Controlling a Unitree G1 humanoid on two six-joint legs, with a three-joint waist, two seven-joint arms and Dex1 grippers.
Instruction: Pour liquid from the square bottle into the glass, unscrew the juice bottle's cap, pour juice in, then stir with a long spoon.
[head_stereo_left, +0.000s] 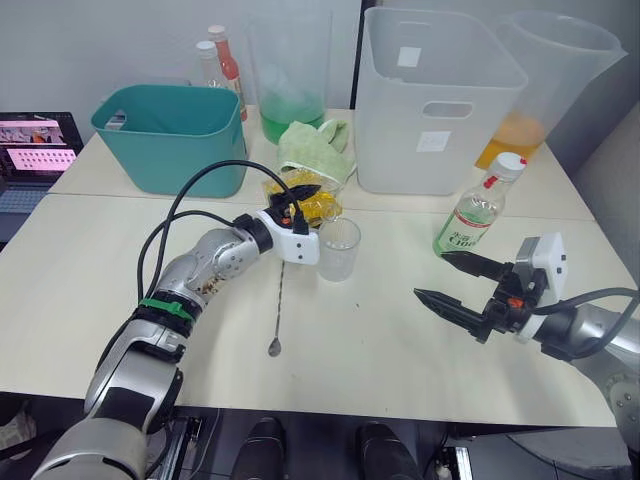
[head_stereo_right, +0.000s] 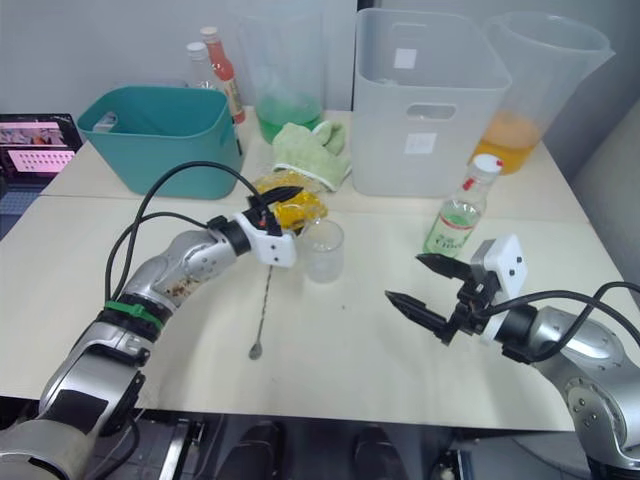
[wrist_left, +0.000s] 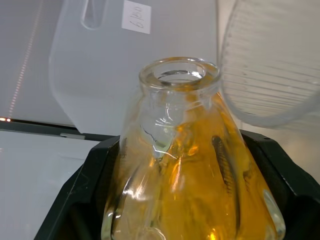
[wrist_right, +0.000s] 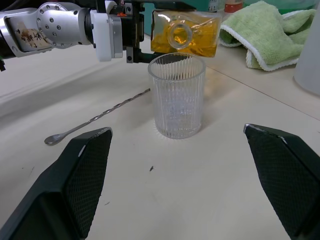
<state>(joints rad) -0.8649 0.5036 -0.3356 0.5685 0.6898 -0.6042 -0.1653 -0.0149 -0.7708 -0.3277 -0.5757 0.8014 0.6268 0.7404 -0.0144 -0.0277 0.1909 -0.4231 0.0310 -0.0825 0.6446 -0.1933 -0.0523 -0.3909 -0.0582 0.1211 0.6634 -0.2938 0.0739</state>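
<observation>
Left pincer (head_stereo_left: 300, 205) clamped on the square bottle (head_stereo_left: 312, 207), fingers across its faceted body, bottle tipped on its side with the open neck aimed at the glass (head_stereo_left: 339, 249); stopper off, yellow liquid pooled up to the shoulder, none seen in the glass so far. Glass upright on the table (head_stereo_left: 380, 340), just beside the bottle mouth. Thick glass plus liquid: heavy, rigid, slick on the facets, breakable if dropped; best held low across the widest flats, as now, with a slow tilt to keep the stream narrow.

Right pincer (head_stereo_left: 455, 283) apart and holding nothing, low over the table near the juice bottle (head_stereo_left: 478, 208); juice bottle upright, white cap (head_stereo_left: 511, 163) on. Thin plastic there, light, likely to dent if squeezed; body for the hold, cap for the twist.

Spoon (head_stereo_left: 277, 312) flat on the table beside the glass, bowl end nearest; thin, stiff, hard to pinch off a flat top, perhaps easiest mid-stem.
</observation>
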